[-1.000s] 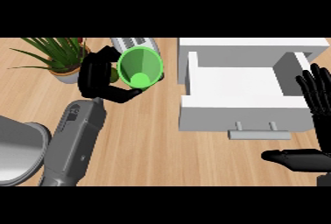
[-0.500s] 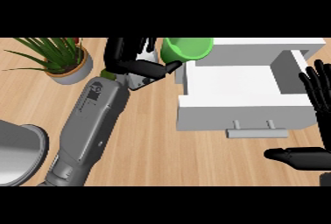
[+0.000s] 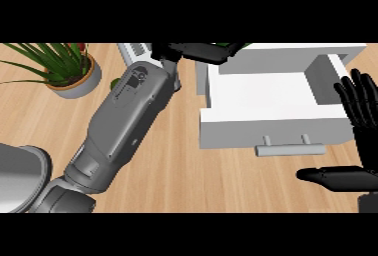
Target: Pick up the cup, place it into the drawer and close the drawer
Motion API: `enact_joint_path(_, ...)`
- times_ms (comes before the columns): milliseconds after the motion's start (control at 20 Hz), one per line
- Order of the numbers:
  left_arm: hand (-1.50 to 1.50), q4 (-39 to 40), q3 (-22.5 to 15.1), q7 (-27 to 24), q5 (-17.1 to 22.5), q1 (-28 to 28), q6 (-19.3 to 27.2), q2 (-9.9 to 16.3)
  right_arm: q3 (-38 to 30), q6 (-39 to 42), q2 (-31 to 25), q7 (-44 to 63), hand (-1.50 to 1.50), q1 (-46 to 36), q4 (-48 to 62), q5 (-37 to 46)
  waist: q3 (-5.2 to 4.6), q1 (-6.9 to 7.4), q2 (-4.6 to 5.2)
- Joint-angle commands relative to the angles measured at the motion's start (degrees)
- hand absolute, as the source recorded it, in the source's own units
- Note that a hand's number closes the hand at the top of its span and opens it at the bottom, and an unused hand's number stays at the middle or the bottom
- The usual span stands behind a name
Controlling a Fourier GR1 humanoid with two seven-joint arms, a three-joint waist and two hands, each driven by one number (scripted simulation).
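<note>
A: Left to right. Lower left edge, a grey round object [image 3: 18,175], unidentified, unchanged. Upper left, potted plant [image 3: 63,67], unchanged

B: And the arm?

A: The left forearm runs diagonally from lower left to top centre. The left hand [image 3: 199,51] has travelled further up and right than half a second ago; it now sits at the very top of the frame, over the far left corner of the drawer [image 3: 273,107]. A second ago it was well left of the drawer, beside the plant

B: Cup?

A: Mostly hidden. Only a green sliver of the cup [image 3: 225,46] shows above the black fingers, which curl round it, so the hand is closed on the cup. Earlier the whole green rim was visible

B: Meaning for the task?

A: Judgement: pick-up done, carry nearly done. The cup is at the drawer's back edge, not yet inside. Lowering and release remain, then the push on the handle [image 3: 289,148]

B: Right side?

A: Right hand [image 3: 360,107], right edge, open, fingers up, resting, same place throughout
</note>
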Motion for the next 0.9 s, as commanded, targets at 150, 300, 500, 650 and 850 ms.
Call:
enact_joint_path(150, 1.50, 12.7, -4.2, -0.5, 5.3, -7.7, 3.7, 0.0, 2.5, -0.6, 1.9, 1.0, -1.50, 3.8, -4.9, 1.5, 0.01, -1.05, 0.21)
enact_joint_path(300, 1.50, 14.0, -9.0, -4.8, 8.9, -4.2, 3.0, 0.0, 0.7, 0.5, 0.3, 0.6, -1.50, 1.8, -2.9, 0.2, 0.00, -0.73, 0.19)
enact_joint_path(500, 1.50, 13.9, -17.6, -2.7, 15.0, -6.5, 8.1, 0.0, 0.3, 2.2, 0.0, -1.0, -1.50, 1.4, -0.6, -1.6, 0.05, -2.49, 0.29)
enact_joint_path(650, 1.50, 16.9, -19.7, -1.9, 16.2, -8.3, 9.3, 0.0, 0.1, 0.1, -0.8, 2.1, -1.50, -3.7, 0.9, -0.2, 0.03, -2.12, 0.51)
enact_joint_path(850, 1.50, 20.6, -23.0, -0.6, 15.2, -9.3, 8.5, 0.0, -1.5, 2.2, -1.8, 1.1, -1.50, -2.0, 0.8, -2.5, 0.05, -2.40, 0.62)
